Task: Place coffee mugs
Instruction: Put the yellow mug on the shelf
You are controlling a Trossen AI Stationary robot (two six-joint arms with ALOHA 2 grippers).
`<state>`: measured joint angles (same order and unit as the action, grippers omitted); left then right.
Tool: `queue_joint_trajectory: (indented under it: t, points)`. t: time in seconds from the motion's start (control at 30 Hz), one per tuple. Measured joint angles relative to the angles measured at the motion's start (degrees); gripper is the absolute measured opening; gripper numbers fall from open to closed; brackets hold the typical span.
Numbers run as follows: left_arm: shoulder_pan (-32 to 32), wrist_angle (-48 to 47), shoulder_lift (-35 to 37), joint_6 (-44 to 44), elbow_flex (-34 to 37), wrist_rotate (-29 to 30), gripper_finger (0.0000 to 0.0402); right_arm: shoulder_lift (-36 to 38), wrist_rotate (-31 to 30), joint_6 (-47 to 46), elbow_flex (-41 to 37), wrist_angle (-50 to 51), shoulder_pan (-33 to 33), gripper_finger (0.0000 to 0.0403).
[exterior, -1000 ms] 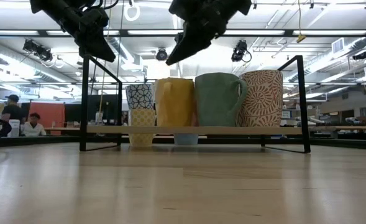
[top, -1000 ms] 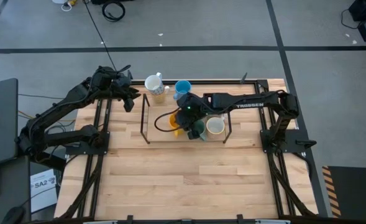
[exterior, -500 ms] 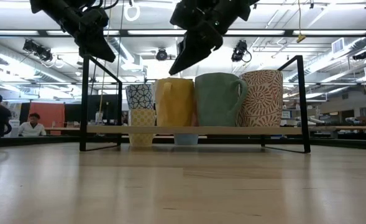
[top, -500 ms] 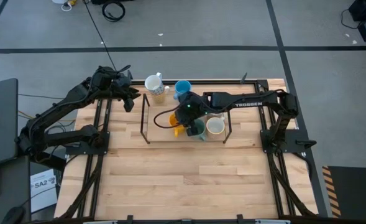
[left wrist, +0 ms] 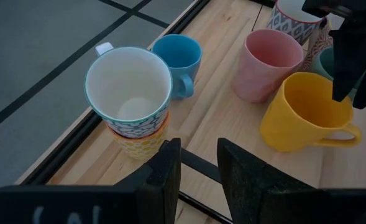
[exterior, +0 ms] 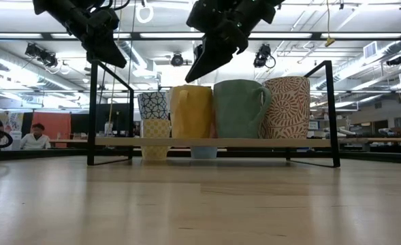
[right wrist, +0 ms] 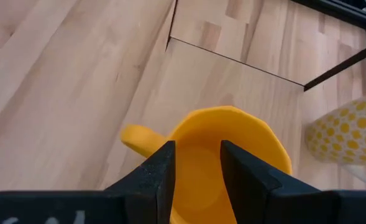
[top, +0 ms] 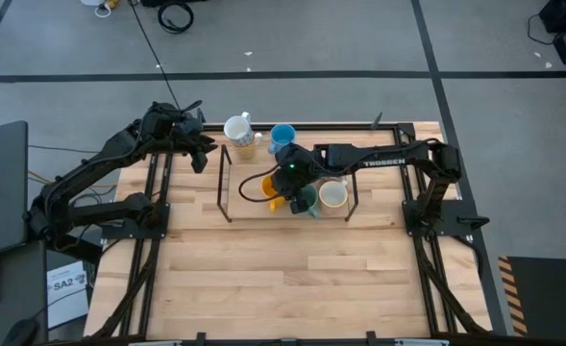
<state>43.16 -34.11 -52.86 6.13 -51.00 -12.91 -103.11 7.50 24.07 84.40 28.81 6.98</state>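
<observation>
An orange mug point(top: 267, 186) stands on its base on the rack's wooden shelf, beside a green mug point(exterior: 237, 109) and a cream patterned mug point(exterior: 286, 107). Behind the rack stand a blue mug point(top: 283, 135) and two stacked patterned mugs point(top: 239, 132). A pink mug point(left wrist: 263, 64) shows in the left wrist view. My right gripper point(right wrist: 197, 152) is open and hangs just above the orange mug's mouth point(right wrist: 245, 134), clear of its rim in the low view point(exterior: 190, 76). My left gripper point(top: 199, 159) is open and waits high beside the stacked mugs point(left wrist: 128, 87).
The black metal rack point(top: 227, 183) with its raised wooden shelf point(exterior: 214, 142) stands toward the table's far side. Its upright posts point(exterior: 332, 109) flank the mugs. Bare wooden tabletop point(top: 283, 269) spreads toward the near edge. People sit in the room behind point(exterior: 33, 136).
My right gripper has come down a little toward the orange mug's mouth and is still moving slowly. The mugs have stayed where they were.
</observation>
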Motion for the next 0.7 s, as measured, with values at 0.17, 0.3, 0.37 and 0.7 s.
queue_joint_trajectory:
  t: [0.17,0.3,0.37,0.7]
  points:
    - [-0.01,0.02,0.00,0.00,0.00,-0.01,0.0112,-1.31,-1.99,0.07,-0.14,-0.81,-0.06,0.0132]
    - [-0.02,0.02,0.00,-0.02,0.00,-0.02,0.0112,-2.00,-3.28,0.07,-0.08,-1.04,-0.04,0.0132]
    - [-0.02,0.02,0.00,0.00,0.00,-0.02,0.0112,-2.36,-2.93,0.09,-0.08,-1.20,-0.08,0.0132]
    - [-0.02,0.04,0.00,-0.02,-0.02,-0.02,0.0112,-2.34,-1.72,0.08,-0.08,-1.04,-0.88,0.0132]
